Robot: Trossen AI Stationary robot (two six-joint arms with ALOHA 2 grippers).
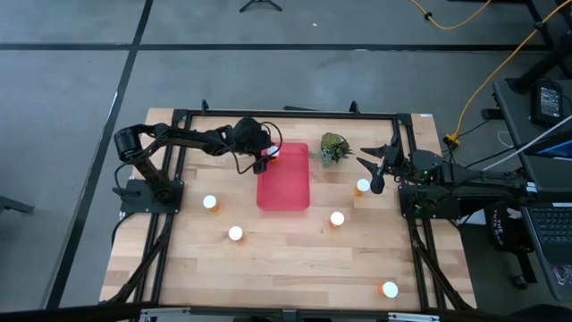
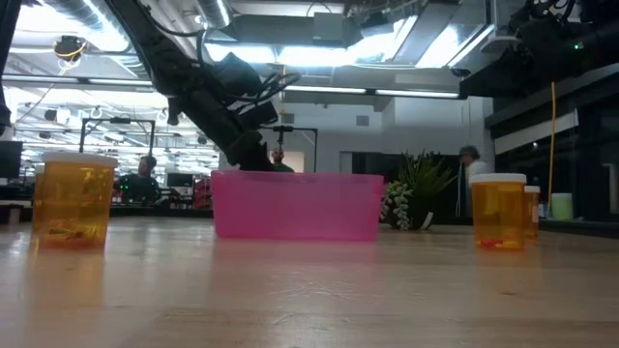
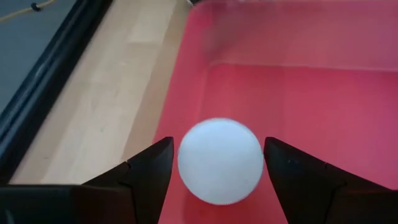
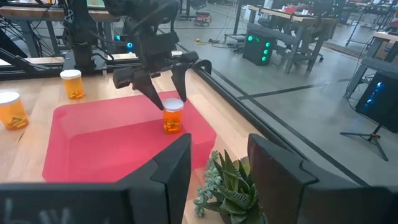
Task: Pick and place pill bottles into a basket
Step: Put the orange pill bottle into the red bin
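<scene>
Standing in the basket (image 4: 93, 143), a pill bottle (image 4: 173, 116) between the left jaws (image 4: 165, 94), spread open, apart from it.

- From above you get even, bright light on the desk (image 1: 295, 259); shadows under the pill bottles (image 1: 236, 233) are short and soft.
- Your level view looks into bright ceiling strip lights, so the left arm (image 2: 193, 87) reads as a dark silhouette, and the wood nearest the lens is blurred.
- In the left wrist view the white cap (image 3: 219, 161) is soft and slightly washed out; the fingers (image 3: 146, 171) beside it look black, without detail.
- The right wrist view is clear on the basket (image 4: 112, 140), while its own fingers (image 4: 171, 174) are blurred.
</scene>
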